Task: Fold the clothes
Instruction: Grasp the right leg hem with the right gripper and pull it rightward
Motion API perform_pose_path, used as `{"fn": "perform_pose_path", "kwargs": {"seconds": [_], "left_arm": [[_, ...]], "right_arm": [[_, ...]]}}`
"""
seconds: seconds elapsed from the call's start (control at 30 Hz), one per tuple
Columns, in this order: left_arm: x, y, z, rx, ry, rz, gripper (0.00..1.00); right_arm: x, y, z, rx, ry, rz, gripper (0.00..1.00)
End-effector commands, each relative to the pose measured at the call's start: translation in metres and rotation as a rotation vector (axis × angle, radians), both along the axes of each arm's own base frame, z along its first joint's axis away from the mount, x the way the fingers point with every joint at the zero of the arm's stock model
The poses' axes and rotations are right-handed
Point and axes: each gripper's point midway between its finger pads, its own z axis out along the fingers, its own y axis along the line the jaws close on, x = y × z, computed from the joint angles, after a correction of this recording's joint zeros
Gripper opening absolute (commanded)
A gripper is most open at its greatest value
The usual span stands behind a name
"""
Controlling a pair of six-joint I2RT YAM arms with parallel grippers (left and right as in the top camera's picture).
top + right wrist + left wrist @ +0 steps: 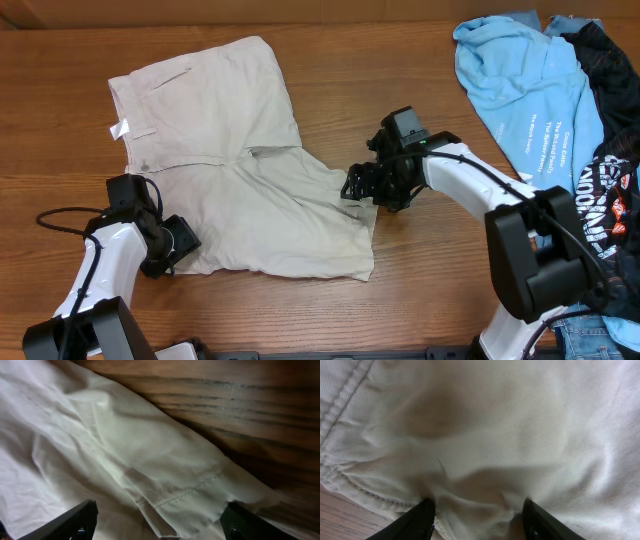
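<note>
The beige khaki shorts (240, 170) lie spread on the wooden table, waistband at the upper left, leg hems toward the lower right. My left gripper (185, 243) is at the shorts' lower left edge; in the left wrist view its open fingers (477, 520) straddle a bunched fold of the fabric (485, 435). My right gripper (358, 187) is at the shorts' right hem; in the right wrist view its open fingers (157, 522) sit wide on either side of the stitched hem (190, 492).
A light blue T-shirt with white print (525, 90) and a black garment with white graphic (610, 170) lie piled at the right of the table. A black cable (60, 220) loops by the left arm. Bare wood (330, 50) shows behind the shorts.
</note>
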Motion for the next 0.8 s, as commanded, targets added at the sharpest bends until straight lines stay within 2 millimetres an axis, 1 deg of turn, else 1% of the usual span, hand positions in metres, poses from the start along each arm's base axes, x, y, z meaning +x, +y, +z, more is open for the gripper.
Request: {"fn": "perform_pose_path", "kwargs": {"seconds": [0.0, 0.03, 0.13, 0.2, 0.23, 0.27, 0.3, 0.33, 0.4, 0.5, 0.53, 0.57, 0.7, 0.77], "left_arm": [[-0.007, -0.001, -0.003, 0.013, 0.024, -0.029, 0.61], [-0.007, -0.001, -0.003, 0.013, 0.024, -0.029, 0.61], [-0.007, -0.001, -0.003, 0.014, 0.024, -0.029, 0.61], [-0.007, -0.001, -0.003, 0.013, 0.026, -0.029, 0.61], [-0.008, -0.001, -0.003, 0.013, 0.027, -0.029, 0.61], [-0.008, -0.001, -0.003, 0.013, 0.026, -0.029, 0.61], [-0.007, -0.001, -0.003, 0.013, 0.026, -0.029, 0.61], [-0.007, -0.001, -0.003, 0.014, 0.025, -0.029, 0.61], [-0.006, -0.001, -0.003, 0.015, 0.022, -0.029, 0.61], [-0.007, 0.001, -0.003, 0.025, 0.025, -0.028, 0.61], [-0.007, 0.002, -0.003, 0.028, 0.026, -0.028, 0.61], [-0.008, 0.003, -0.003, 0.035, 0.029, -0.028, 0.61], [-0.008, 0.003, -0.003, 0.039, 0.030, -0.027, 0.61], [-0.007, 0.003, -0.003, 0.039, 0.029, -0.027, 0.61]], "right_arm": [[0.004, 0.003, -0.003, 0.002, 0.002, -0.011, 0.80], [0.005, 0.003, -0.003, 0.005, -0.004, -0.011, 0.75], [0.009, 0.000, -0.003, 0.008, -0.013, -0.022, 0.58], [0.011, -0.002, -0.003, 0.008, -0.010, -0.033, 0.43], [0.012, -0.004, -0.003, 0.008, -0.010, -0.039, 0.34], [0.013, -0.005, -0.003, 0.008, -0.008, -0.047, 0.20], [0.014, -0.007, -0.002, 0.008, -0.008, -0.053, 0.09], [0.015, -0.009, -0.002, 0.008, -0.007, -0.059, 0.04], [0.018, -0.013, 0.003, 0.012, -0.006, -0.071, 0.04], [0.029, -0.027, 0.017, 0.018, -0.020, -0.103, 0.04], [0.034, -0.032, 0.024, 0.023, -0.032, -0.111, 0.04], [0.043, -0.043, 0.034, 0.025, -0.048, -0.136, 0.04], [0.064, -0.067, 0.051, 0.026, -0.090, -0.189, 0.04], [0.074, -0.077, 0.053, 0.028, -0.119, -0.206, 0.04]]}}
